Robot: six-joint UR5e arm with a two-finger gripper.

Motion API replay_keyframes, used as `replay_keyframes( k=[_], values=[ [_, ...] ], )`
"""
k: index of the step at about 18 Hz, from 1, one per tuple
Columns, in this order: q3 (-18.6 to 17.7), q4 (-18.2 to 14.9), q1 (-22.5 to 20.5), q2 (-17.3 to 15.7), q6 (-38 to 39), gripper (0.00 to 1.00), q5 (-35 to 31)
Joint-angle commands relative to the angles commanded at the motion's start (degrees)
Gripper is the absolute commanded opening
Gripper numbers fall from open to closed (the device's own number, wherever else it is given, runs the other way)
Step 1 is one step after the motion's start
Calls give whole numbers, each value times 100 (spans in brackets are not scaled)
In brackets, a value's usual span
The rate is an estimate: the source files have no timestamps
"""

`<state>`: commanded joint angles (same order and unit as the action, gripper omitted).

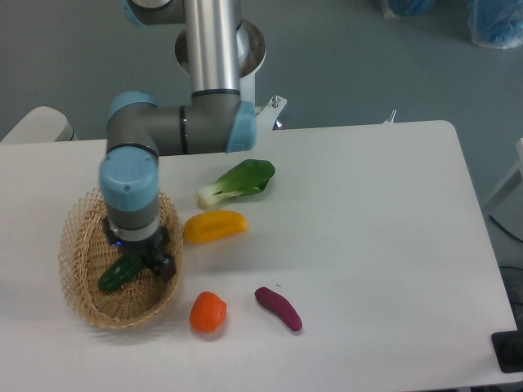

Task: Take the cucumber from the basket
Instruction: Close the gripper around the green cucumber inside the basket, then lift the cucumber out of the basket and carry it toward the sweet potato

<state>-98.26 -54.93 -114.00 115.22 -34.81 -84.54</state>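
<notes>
Hanging over the basket (82, 282) at the frame's lower left, the gripper (145, 260) hides the middle of the cucumber (117, 275) lying inside; whether its fingers are spread cannot be told.

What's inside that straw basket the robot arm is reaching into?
The basket holds a dark green cucumber; only its lower left half and upper right tip show. The gripper and the arm's wrist cover the rest of it and the middle of the basket, so whether the fingers have closed on it cannot be seen.

Dark green cucumber (119, 273); tan woven basket (82, 286); yellow pepper (215, 227); purple sweet potato (279, 308).
</notes>
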Motion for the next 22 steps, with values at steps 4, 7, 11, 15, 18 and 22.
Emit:
replay_keyframes(
  k=[4,7,11,15,18,22],
  values=[
    [0,386,176,272,369,100,-335],
    [0,404,194,308,414,100,-432],
    [-9,404,203,361,423,99,-467],
    [-9,413,247,422,580,56,-660],
    [8,431,273,405,669,18,-661],
    [140,343,230,256,607,7,-626]
  ],
)
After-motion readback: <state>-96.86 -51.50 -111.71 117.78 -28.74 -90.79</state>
